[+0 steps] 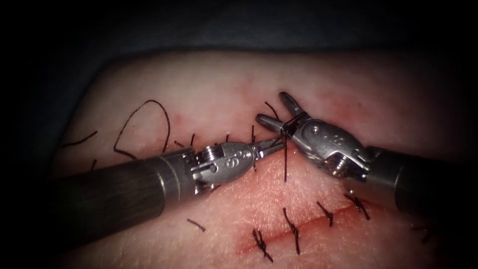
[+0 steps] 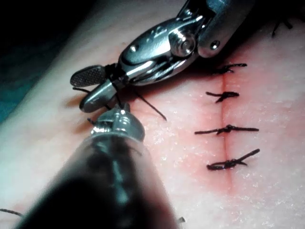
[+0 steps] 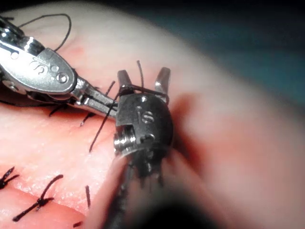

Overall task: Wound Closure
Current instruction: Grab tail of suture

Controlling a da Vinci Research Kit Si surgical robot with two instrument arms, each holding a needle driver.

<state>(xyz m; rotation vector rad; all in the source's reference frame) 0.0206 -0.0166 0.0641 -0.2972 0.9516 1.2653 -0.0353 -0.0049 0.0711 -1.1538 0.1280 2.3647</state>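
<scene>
My left tool [image 1: 275,142] comes in from the left, and its slim jaws are shut on the dark thread [image 1: 285,159] just above the tissue [image 1: 318,89]. My right tool [image 1: 273,107] faces it from the right with its jaws spread open. A turn of thread [image 1: 295,119] lies across the base of those open jaws; it also appears in the right wrist view as a thread loop [image 3: 143,88]. A free tail of thread hangs down from where the two tools meet. The left wrist view has the right tool [image 2: 82,90] open right in front of the left tool [image 2: 116,121].
The stitched cut [image 1: 308,224] runs across the lower right with several knotted stitches [image 1: 294,231]. A second row of stitch ends [image 1: 226,137] sits behind the left tool. A loose thread loop [image 1: 144,122] lies at the left, and a cut end [image 1: 195,225] lies below the left shaft.
</scene>
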